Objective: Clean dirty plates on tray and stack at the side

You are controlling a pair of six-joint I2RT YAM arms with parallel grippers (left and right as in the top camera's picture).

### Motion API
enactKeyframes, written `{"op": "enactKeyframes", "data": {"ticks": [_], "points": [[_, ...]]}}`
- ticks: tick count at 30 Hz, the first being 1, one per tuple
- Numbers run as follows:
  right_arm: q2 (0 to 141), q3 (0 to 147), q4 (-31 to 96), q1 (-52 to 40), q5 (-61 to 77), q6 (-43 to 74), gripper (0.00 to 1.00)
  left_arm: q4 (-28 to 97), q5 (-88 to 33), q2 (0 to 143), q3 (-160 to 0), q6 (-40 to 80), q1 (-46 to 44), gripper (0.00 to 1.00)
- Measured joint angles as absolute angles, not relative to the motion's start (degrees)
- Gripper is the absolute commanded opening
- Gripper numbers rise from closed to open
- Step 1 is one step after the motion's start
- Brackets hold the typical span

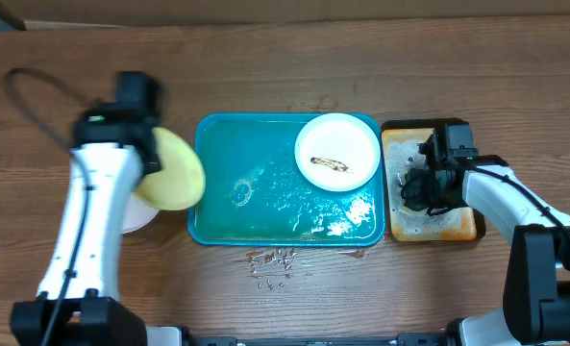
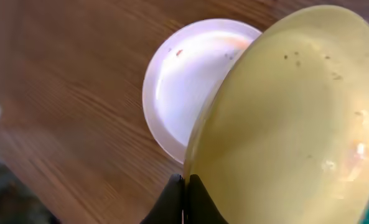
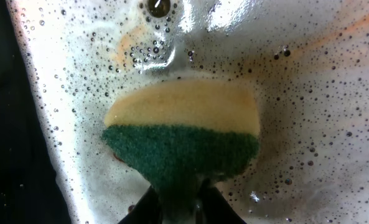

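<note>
Wooden table (image 1: 265, 77); left hand (image 2: 184, 186) clamped on yellow-green plate (image 2: 284, 124); right hand (image 3: 178, 202) pinching soapy sponge (image 3: 184, 130).

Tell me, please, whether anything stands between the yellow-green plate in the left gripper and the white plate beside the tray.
Nothing visible does: the yellow-green plate, in the left gripper, hangs tilted partly over the white plate, whose visible part is bare.
</note>
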State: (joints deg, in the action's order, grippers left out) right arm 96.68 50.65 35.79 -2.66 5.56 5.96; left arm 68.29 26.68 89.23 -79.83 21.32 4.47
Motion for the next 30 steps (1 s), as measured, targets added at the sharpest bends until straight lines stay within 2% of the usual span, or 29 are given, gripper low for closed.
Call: {"op": "enactKeyframes", "data": {"ticks": [9, 17, 18, 19, 20, 21, 25, 30], "points": [[96.7, 50.7, 35.8, -2.7, 5.6, 6.0, 0.17, 64.5, 16.5, 89.3, -79.9, 22.4, 23.7, 0.04], [96.7, 50.7, 35.8, -2.7, 5.6, 6.0, 0.17, 63.1, 15.1, 94.5, -79.9, 22.4, 28.7, 0.05], [96.7, 50.7, 35.8, -2.7, 5.6, 5.9, 0.17, 63.2, 15.1, 95.7, -79.9, 22.4, 28.8, 0.11], [96.7, 50.7, 35.8, -2.7, 5.6, 6.0, 0.17, 63.2, 14.9, 97.1, -79.9, 22.4, 28.8, 0.24], [96.7, 50.7, 35.8, -2.7, 5.6, 6.0, 0.17, 63.2, 14.9, 97.6, -79.9, 22.5, 28.8, 0.45], [96.7, 50.7, 35.8, -2.7, 5.6, 6.0, 0.17, 63.2, 14.7, 98.5, -79.9, 22.6, 28.8, 0.61], [96.7, 50.7, 35.8, -2.7, 5.6, 6.0, 0.17, 63.4, 12.3, 99.5, -79.9, 22.5, 28.8, 0.62], [96.7, 50.7, 35.8, -2.7, 5.6, 6.0, 0.18, 63.3, -0.6, 99.5, -79.9, 19.3, 28.1, 0.60]]}}
